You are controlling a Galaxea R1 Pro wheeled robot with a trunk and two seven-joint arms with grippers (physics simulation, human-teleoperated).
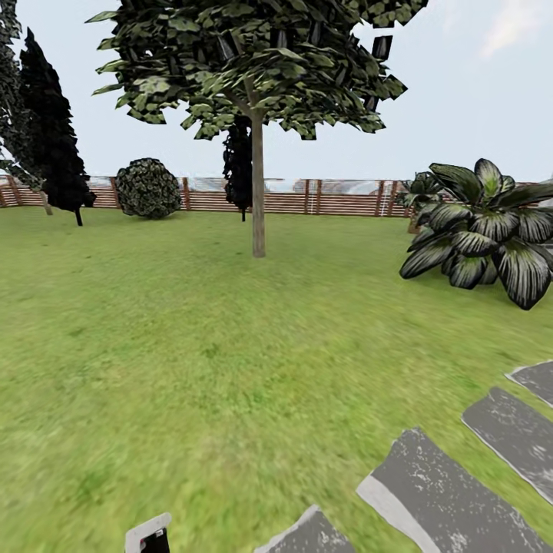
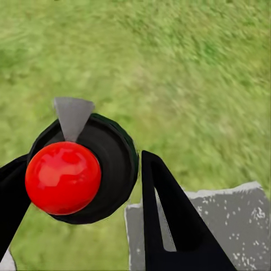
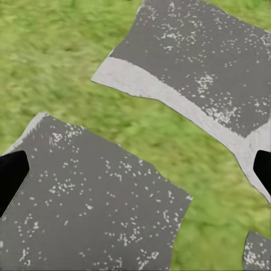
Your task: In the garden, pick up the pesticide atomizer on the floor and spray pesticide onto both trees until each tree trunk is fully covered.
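Head view: a tree (image 1: 253, 69) with a straight bare trunk (image 1: 258, 184) stands at upper centre of the frame on the lawn (image 1: 192, 346), well apart from the robot, with a slatted fence (image 1: 292, 198) behind and grey paving stones (image 1: 445, 491) at lower right. No white specks can be made out on the trunk, so spraying appears not yet begun.

Left wrist view: the left tool (image 2: 84, 195) is closed around a black sprayer (image 2: 110, 155) with a red round part (image 2: 63, 178) and a grey nozzle (image 2: 72, 116), held above grass at lower left of the frame; the pickup looks done.

Right wrist view: the right tool (image 3: 135, 169) hangs spread wide and empty over paving stones (image 3: 96, 214).
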